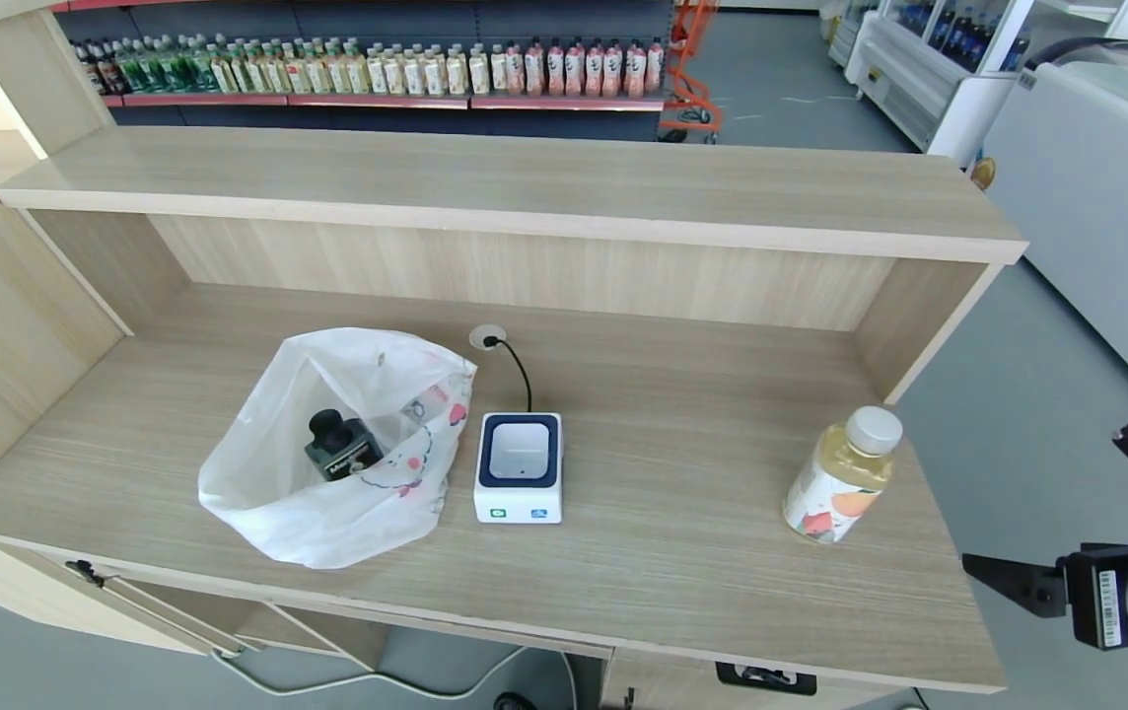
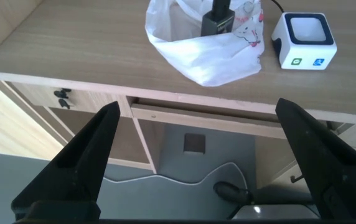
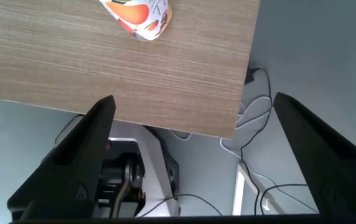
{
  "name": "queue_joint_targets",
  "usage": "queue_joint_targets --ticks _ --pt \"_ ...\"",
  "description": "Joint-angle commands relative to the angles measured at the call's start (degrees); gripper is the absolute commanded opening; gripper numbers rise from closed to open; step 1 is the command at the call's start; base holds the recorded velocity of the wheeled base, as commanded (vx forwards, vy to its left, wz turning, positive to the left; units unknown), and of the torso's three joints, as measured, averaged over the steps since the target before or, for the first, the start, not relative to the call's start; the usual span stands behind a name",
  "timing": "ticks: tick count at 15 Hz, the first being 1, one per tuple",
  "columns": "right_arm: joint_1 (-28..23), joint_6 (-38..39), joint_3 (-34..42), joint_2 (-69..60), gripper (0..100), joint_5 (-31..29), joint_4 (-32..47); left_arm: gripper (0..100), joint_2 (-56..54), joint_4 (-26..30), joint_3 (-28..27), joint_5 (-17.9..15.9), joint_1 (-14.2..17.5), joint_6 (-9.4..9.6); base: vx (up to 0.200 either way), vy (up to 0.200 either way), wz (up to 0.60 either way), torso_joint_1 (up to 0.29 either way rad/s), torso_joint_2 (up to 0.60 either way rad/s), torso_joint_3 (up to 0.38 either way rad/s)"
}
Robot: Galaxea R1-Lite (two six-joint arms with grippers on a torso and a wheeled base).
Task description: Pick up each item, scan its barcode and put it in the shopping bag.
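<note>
A juice bottle (image 1: 842, 475) with a white cap and fruit label stands upright near the right end of the wooden counter (image 1: 682, 414). The white scanner (image 1: 519, 465) with a blue frame sits mid-counter. Left of it, the white shopping bag (image 1: 278, 493) lies open with a dark bottle (image 1: 339, 444) inside. My right gripper (image 3: 193, 98) hangs open off the counter's front right corner, short of the juice bottle (image 3: 137, 15). Open too, my left gripper (image 2: 198, 104) is held raised before the counter's front edge, facing the bag (image 2: 209, 59) and scanner (image 2: 305, 40).
A raised shelf wall (image 1: 525, 266) backs the counter and a side panel closes its left end. A black cable (image 1: 517, 370) runs from the scanner to a hole behind it. Beneath the front edge is a drawer (image 2: 203, 115). A white freezer (image 1: 1096, 197) stands to the right.
</note>
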Motion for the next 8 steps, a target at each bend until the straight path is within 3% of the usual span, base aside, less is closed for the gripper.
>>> queue_joint_targets --ticks 1,5,8 --pt "1.85 0.74 -0.03 3.33 100 -0.01 -0.21 100 -0.02 0.0 0.0 0.0 0.07 -0.01 0.0 0.0 0.0 0.0 0.0 0.0" --pt "6.07 4.08 0.32 13.88 100 -0.63 -14.8 100 -0.02 0.0 0.0 0.0 0.07 -0.01 0.0 0.0 0.0 0.0 0.0 0.0" --pt "10.64 7.07 3.13 16.6 100 -3.26 -20.25 100 -0.02 0.0 0.0 0.0 0.07 -0.01 0.0 0.0 0.0 0.0 0.0 0.0"
